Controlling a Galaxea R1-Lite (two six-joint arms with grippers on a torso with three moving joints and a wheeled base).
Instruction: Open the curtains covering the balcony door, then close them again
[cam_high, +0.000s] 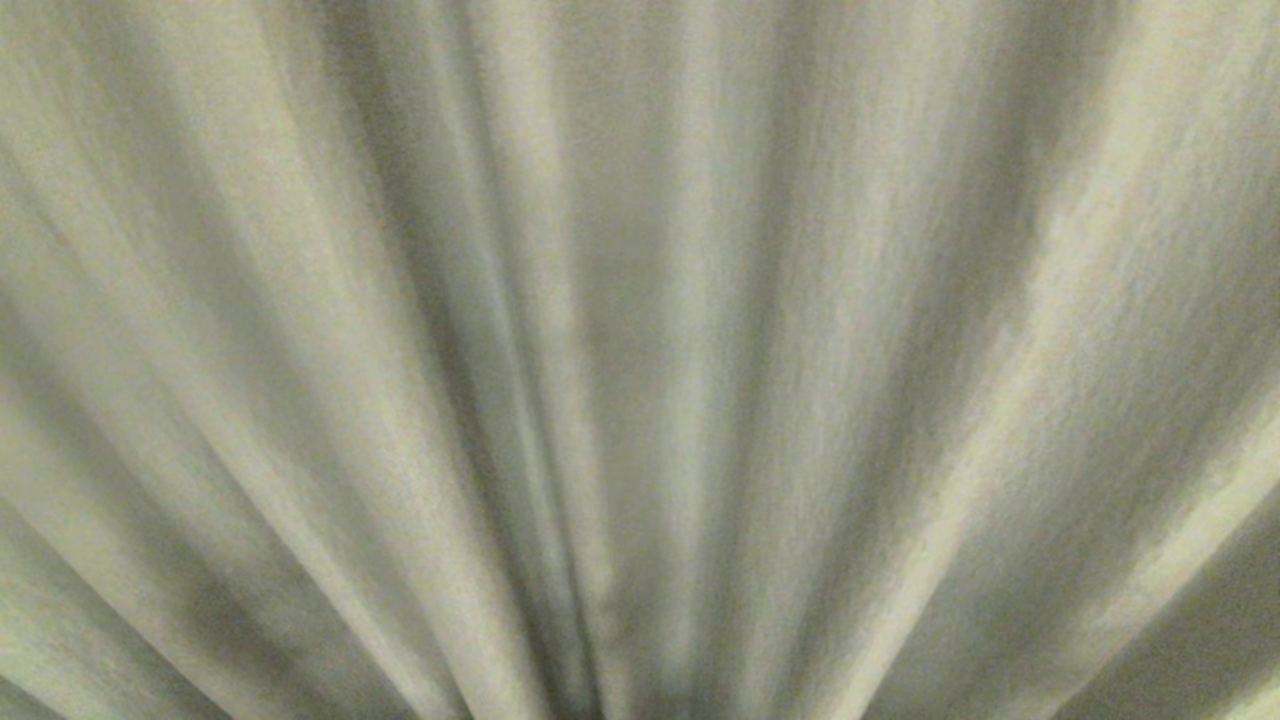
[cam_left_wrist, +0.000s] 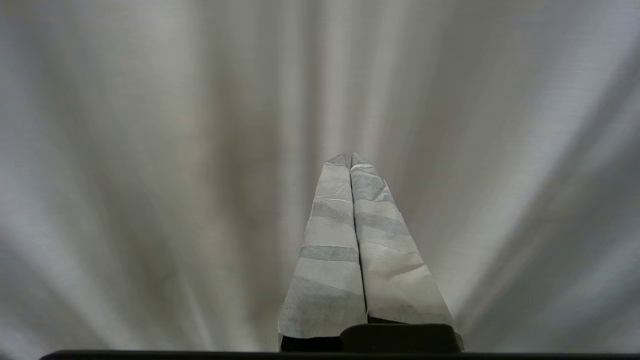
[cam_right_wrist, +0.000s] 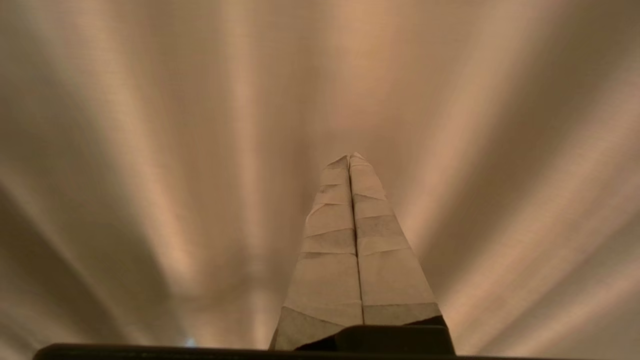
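The curtains (cam_high: 640, 360) fill the whole head view. The cloth is cream-beige and opaque, and it hangs in soft folds. The folds spread like a fan: they come close together near the 6 o'clock edge of the view and open out toward 10, 12 and 2 o'clock. A darker, shadowed fold runs from about 11 o'clock down to the 6 o'clock edge, and another shadow lies at the 4 o'clock corner. No arm shows in this view, and the balcony door cannot be seen anywhere, because the cloth covers all.

In the left wrist view the left gripper (cam_left_wrist: 350, 159) points at the same folded cloth. Its two fingers (cam_left_wrist: 330, 250) are wrapped in pale tape with grey bands, and the jaws are together, with only a thin dark line between them and nothing held there. The tips stand in front of the curtains, but I cannot tell if they touch the cloth.

In the right wrist view the right gripper (cam_right_wrist: 350, 159) looks the same. Its taped fingers (cam_right_wrist: 330, 260) are pressed together along their whole length, so the jaws are closed and empty. The curtains lie behind them, and contact with the cloth cannot be judged here either.
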